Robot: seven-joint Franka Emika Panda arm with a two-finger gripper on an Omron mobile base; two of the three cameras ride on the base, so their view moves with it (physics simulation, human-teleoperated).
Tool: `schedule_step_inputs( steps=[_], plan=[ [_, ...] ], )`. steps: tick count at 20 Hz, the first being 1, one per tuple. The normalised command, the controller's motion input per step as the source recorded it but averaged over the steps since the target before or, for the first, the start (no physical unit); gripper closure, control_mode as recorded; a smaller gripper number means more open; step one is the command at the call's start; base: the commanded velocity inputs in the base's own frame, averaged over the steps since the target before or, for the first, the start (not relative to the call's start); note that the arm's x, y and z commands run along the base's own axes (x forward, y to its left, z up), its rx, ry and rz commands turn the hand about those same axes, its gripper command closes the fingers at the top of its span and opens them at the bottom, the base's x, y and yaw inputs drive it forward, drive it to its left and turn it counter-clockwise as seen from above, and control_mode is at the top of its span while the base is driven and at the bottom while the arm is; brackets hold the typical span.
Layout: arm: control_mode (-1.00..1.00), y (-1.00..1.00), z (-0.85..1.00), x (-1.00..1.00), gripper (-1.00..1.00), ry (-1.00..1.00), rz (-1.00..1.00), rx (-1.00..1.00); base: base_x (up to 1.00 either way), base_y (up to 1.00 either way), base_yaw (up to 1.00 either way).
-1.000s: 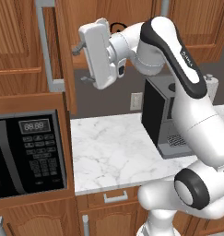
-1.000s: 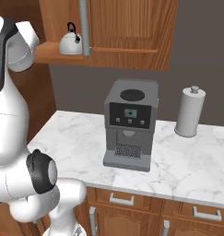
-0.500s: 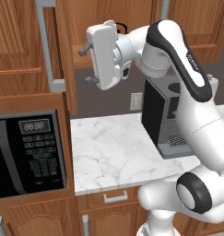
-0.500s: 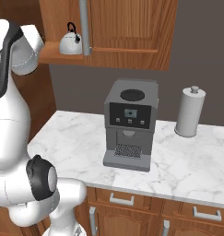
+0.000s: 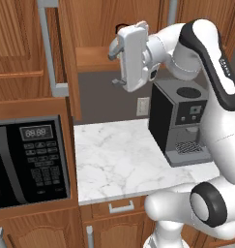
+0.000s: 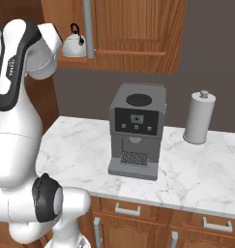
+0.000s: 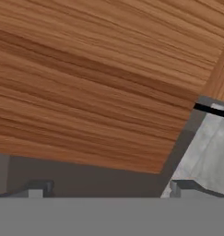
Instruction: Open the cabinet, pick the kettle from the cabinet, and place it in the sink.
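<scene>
Up in the top left of the right base view you find the kettle (image 6: 74,44): a squat silver-white dome with a thin black arched handle and knob, upright on the floor of the cabinet (image 6: 133,29), just left of the long grey bar handle (image 6: 88,26). In the left base view the top of its black handle peeks above the white hand and part of its silver-white body shows to the left of it, so the kettle lies beyond and slightly above the tool (image 5: 115,65), deeper in the opening. Your tool stands spread wide and pinches nothing; its tips point to frame left, not at the shelf. I judge you must turn the hand inward and raise it to meet the handle arch. Reddish-brown grained wood surrounds the opening; the left door (image 5: 56,51) hangs swung out. Below, the boxy black coffee machine (image 6: 137,131) sits on the white marble countertop (image 6: 196,167), near a paper towel roll (image 6: 199,117).
</scene>
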Motion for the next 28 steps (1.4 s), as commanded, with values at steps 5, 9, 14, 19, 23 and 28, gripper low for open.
schedule_step_inputs(
  steps=[5,9,14,19,23,28],
  plan=[
    [-1.0,-0.49,0.06,-0.13,-1.0,-0.26,0.0,-0.02,0.0,0.0,0.0],
    [-1.0,-0.44,0.09,-0.13,-1.0,-0.26,-0.04,0.0,0.0,0.0,0.0],
    [-1.0,-0.43,0.05,-0.13,-1.0,-0.26,-0.11,-0.03,0.0,0.0,0.0],
    [-1.0,-0.43,0.03,-0.13,-1.0,-0.36,-0.08,-0.09,0.0,0.0,0.0],
    [-1.0,-0.42,0.0,-0.08,-1.0,-0.29,-0.16,-0.14,0.0,0.0,0.0],
    [-1.0,-0.36,0.0,0.0,-1.0,-0.11,-0.36,-0.17,0.0,0.0,0.0]
  ],
)
